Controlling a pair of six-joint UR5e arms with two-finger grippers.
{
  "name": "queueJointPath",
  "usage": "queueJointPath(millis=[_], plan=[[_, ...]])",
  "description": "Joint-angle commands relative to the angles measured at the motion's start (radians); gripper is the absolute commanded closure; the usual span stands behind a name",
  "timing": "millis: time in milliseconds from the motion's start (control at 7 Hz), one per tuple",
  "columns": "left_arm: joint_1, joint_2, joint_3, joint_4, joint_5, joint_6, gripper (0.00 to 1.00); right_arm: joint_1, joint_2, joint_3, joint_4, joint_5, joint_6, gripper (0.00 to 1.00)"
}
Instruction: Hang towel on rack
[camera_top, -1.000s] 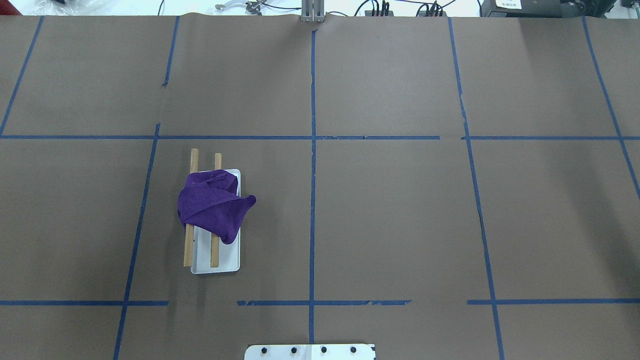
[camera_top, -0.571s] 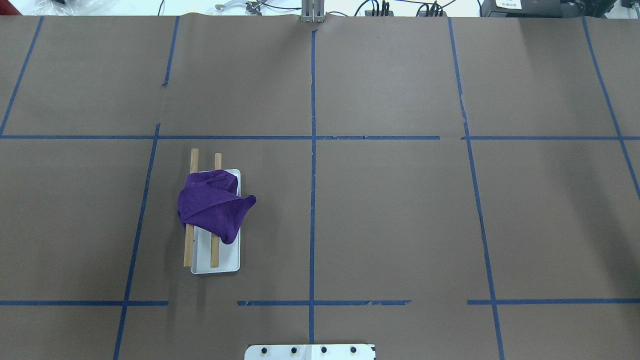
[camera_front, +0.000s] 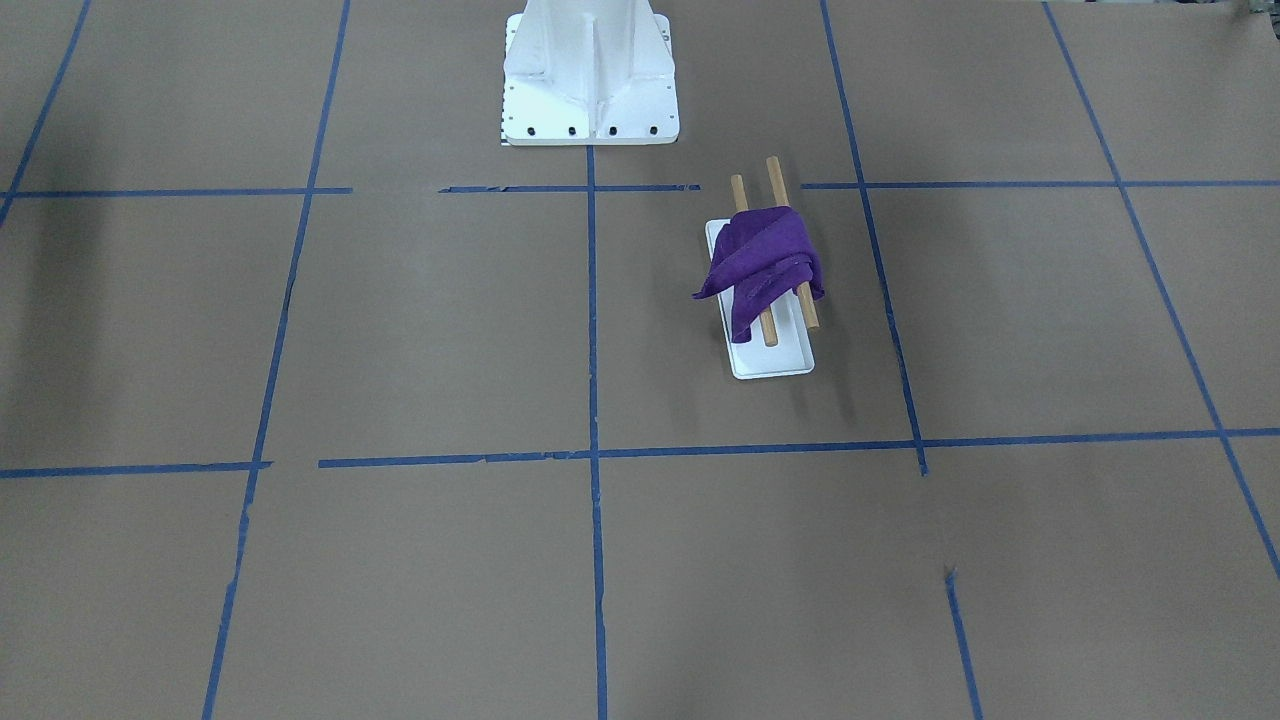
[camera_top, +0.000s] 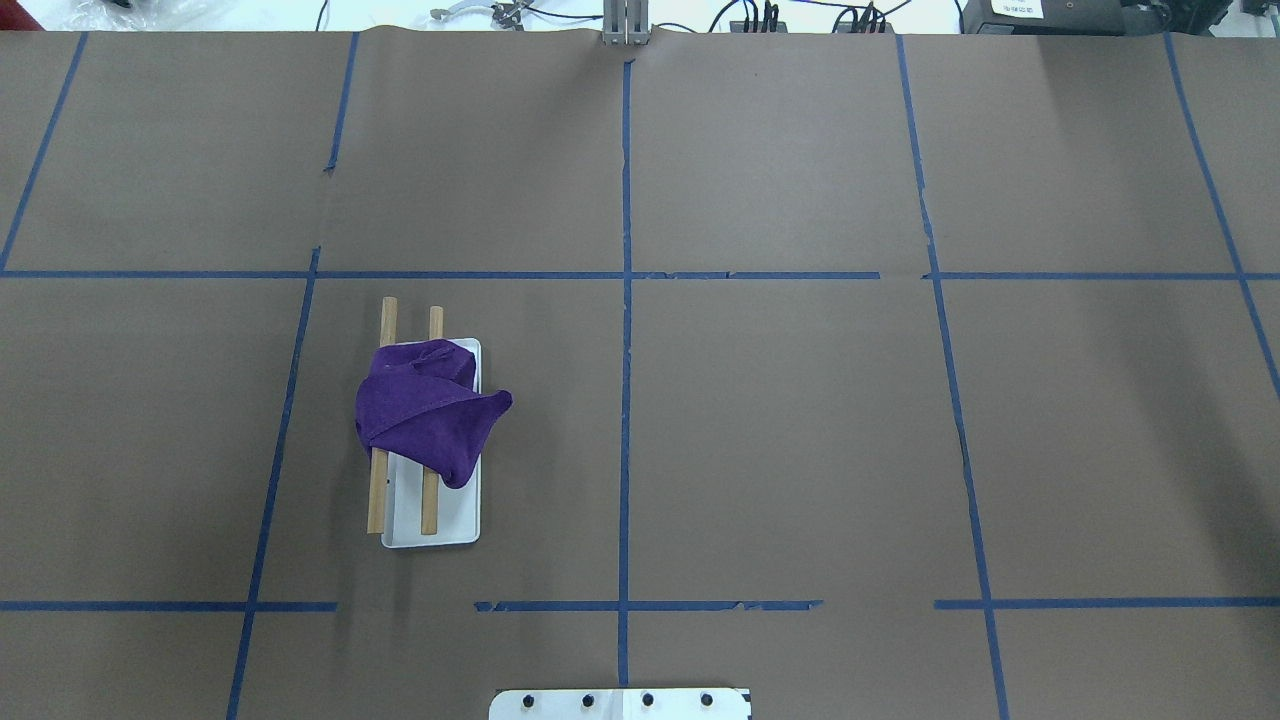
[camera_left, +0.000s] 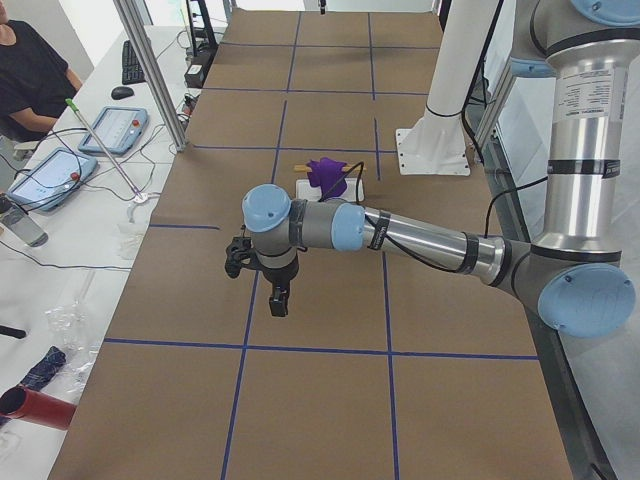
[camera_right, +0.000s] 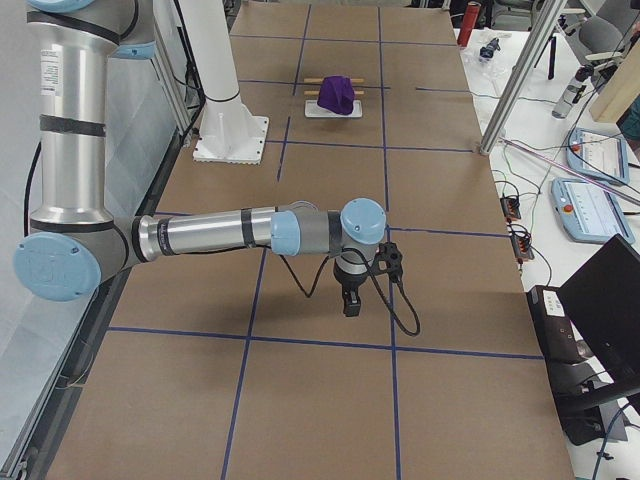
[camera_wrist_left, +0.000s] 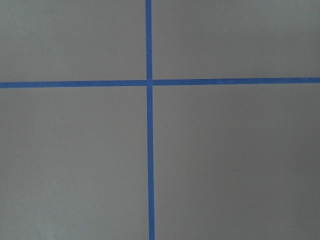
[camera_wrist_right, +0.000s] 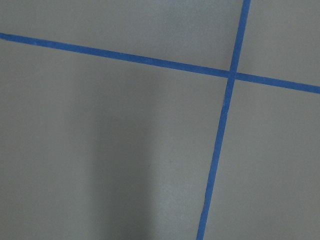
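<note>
A purple towel (camera_top: 420, 410) lies bunched over both wooden dowels of the rack (camera_top: 375, 500), one corner hanging off past the white tray base (camera_top: 455, 520). It also shows in the front view, towel (camera_front: 765, 260) on rack (camera_front: 772, 170). The left gripper (camera_left: 279, 300) hangs over the table well short of the towel (camera_left: 327, 175). The right gripper (camera_right: 350, 303) hangs far from the towel (camera_right: 338, 93). Both show only in side views, so I cannot tell if they are open or shut. The wrist views show only brown paper and blue tape.
The white robot pedestal (camera_front: 590, 80) stands at the table's robot side. The table is covered in brown paper with a blue tape grid. Tablets and cables (camera_left: 110, 130) lie on the side bench, where a person sits.
</note>
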Motion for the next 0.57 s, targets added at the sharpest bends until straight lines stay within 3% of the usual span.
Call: queueJointPath(millis=[0, 429], plan=[[0.015, 0.003, 0.006, -0.021, -0.025, 0.001, 0.0, 0.0, 0.005, -0.004, 0.001, 0.0, -0.003, 0.0], [0.016, 0.015, 0.002, -0.025, -0.073, 0.006, 0.0, 0.0, -0.007, 0.012, 0.001, 0.003, -0.001, 0.0]])
